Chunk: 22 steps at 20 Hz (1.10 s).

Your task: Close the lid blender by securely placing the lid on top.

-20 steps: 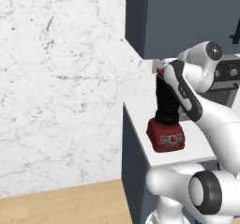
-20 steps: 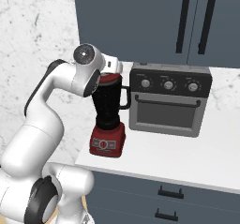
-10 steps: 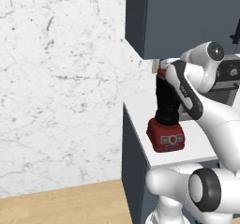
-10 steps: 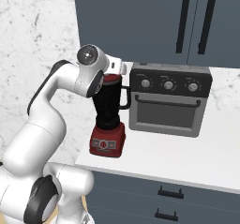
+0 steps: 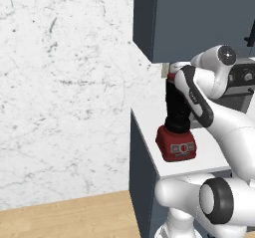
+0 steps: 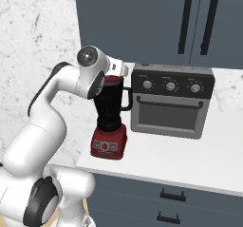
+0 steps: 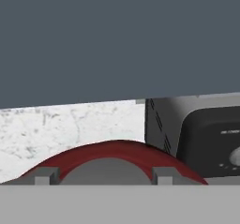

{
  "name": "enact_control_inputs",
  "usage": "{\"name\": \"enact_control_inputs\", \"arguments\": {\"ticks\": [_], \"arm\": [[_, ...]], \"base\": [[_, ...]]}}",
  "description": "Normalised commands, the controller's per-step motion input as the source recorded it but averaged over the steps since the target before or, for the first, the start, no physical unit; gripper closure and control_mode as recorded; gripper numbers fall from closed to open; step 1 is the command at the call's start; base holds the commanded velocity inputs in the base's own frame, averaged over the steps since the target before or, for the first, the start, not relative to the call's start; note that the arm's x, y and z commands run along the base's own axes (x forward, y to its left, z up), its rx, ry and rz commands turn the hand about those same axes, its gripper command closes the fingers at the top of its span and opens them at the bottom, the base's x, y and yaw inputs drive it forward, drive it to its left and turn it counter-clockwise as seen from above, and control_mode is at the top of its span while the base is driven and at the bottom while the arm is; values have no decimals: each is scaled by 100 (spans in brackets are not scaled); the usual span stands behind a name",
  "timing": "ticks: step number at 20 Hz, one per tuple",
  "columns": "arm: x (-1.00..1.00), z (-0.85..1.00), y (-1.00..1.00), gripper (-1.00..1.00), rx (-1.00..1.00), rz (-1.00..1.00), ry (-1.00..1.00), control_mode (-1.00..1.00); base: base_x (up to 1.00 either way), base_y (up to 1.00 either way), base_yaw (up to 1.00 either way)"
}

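The blender [image 6: 110, 126] is standing upright on the white counter [image 6: 190, 159], just left of the grey toaster oven [image 6: 171, 100], its red base facing front. The lid [image 7: 117, 153] is sitting at the top of the dark jar [image 5: 177, 105], its red rim showing at the jar's mouth. The gripper [image 7: 100, 177] is hovering close over the lid, fingertips [image 7: 44, 174] spaced apart at either side of the cap; actual contact cannot be determined.

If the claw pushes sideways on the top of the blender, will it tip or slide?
The blender is tall on a small red base, so a high sideways push would probably tip it rather than slide it. It looks rigid. The oven close beside it might stop a fall that way.
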Motion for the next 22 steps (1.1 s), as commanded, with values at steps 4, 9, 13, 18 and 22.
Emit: {"name": "enact_control_inputs", "arguments": {"ticks": [4, 9, 13, 18, 22], "arm": [[1, 0, 0, 100, 0, 0, -7, -100], [5, 2, 0, 100, 0, 0, -9, -100], [3, 11, 0, 100, 0, 0, -14, -100], [2, 15, 0, 100, 0, 0, -16, -100], [8, 12, 0, 100, 0, 0, -11, -100]], "base": [[0, 0, 0], [0, 0, 0], [0, 0, 0], [0, 0, 0], [0, 0, 0]]}}
